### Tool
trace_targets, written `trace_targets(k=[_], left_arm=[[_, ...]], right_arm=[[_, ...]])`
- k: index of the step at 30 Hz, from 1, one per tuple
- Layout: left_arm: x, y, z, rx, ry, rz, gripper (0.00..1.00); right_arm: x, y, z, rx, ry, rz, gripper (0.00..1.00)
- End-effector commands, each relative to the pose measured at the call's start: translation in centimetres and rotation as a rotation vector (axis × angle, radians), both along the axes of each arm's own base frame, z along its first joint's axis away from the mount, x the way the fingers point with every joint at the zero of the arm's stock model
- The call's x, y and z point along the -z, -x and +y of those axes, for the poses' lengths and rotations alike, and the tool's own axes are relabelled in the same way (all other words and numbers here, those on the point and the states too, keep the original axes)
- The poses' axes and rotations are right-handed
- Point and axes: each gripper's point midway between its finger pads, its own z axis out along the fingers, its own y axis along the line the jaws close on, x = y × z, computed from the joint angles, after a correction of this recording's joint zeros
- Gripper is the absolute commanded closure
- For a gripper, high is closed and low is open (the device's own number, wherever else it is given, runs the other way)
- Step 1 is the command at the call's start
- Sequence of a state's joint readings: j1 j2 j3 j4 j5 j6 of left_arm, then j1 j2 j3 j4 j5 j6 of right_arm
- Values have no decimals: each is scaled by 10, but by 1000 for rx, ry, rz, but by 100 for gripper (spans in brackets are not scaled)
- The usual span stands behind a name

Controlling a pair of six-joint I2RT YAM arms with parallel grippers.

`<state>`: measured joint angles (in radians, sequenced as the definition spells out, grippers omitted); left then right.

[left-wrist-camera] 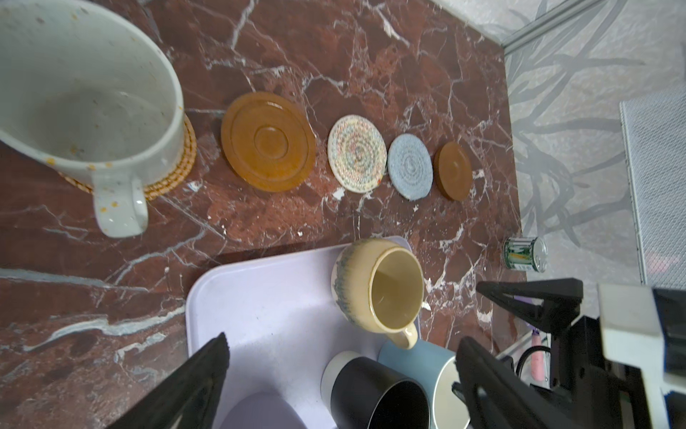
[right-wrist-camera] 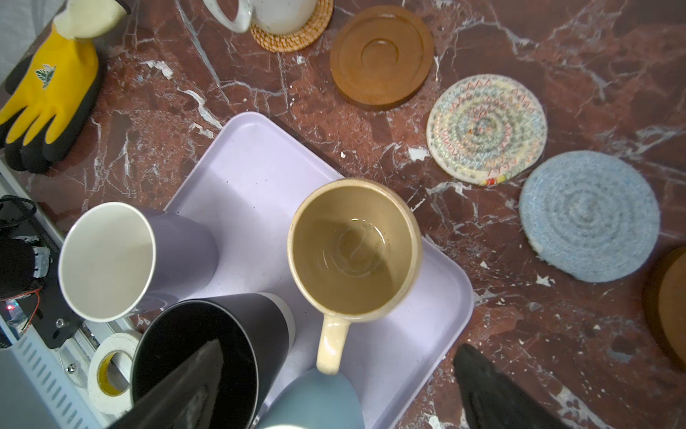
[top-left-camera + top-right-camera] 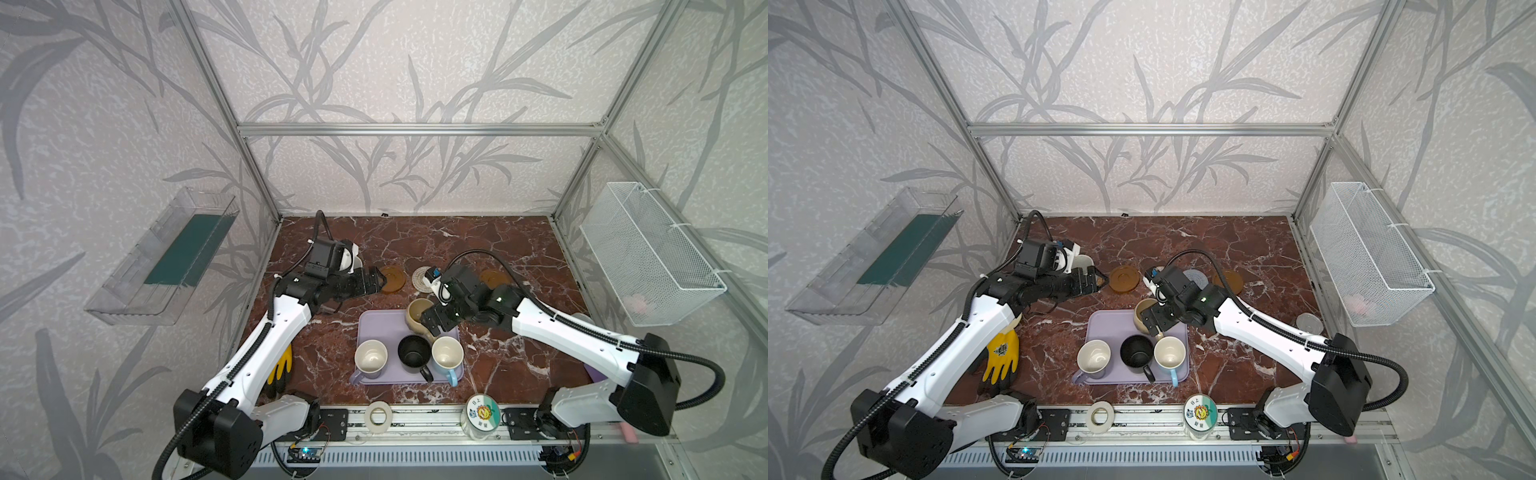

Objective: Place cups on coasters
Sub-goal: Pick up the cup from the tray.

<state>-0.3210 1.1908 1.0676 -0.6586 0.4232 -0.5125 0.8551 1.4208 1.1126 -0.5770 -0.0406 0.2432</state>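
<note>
Left wrist view shows inside the white cup (image 1: 85,93); right wrist cannot.

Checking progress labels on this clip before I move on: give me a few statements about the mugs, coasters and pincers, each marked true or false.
1. The white mug stands on the rattan coaster. True.
2. The beige mug sits on the grey-blue coaster. False: it stands on the tray; the grey-blue coaster is bare.
3. Four mugs stand on the tray. True.
4. The right pincer is shut on the black mug. False: it is open, holding nothing, near the beige mug's handle; the black mug stands free.
5. The left pincer is open. True.
</note>
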Motion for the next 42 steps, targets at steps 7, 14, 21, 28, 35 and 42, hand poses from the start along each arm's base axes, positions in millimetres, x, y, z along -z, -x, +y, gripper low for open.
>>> trace_targets(k=[7, 14, 21, 28, 35, 42], left_arm=[[31, 16, -31, 39, 22, 51, 3], [47, 19, -27, 30, -51, 84, 3], [58, 24, -24, 17, -78, 127, 3], [64, 26, -31, 23, -65, 139, 3], [68, 25, -35, 17, -65, 150, 4], [64, 22, -37, -5, -37, 138, 4]], right_arm=[[33, 14, -4, 0, 50, 105, 10], [41, 15, 1, -7, 51, 116, 16], [52, 15, 8, -20, 55, 133, 24], [56, 15, 7, -8, 65, 135, 33], [63, 16, 1, -3, 96, 136, 38], [71, 12, -2, 25, 121, 123, 40]])
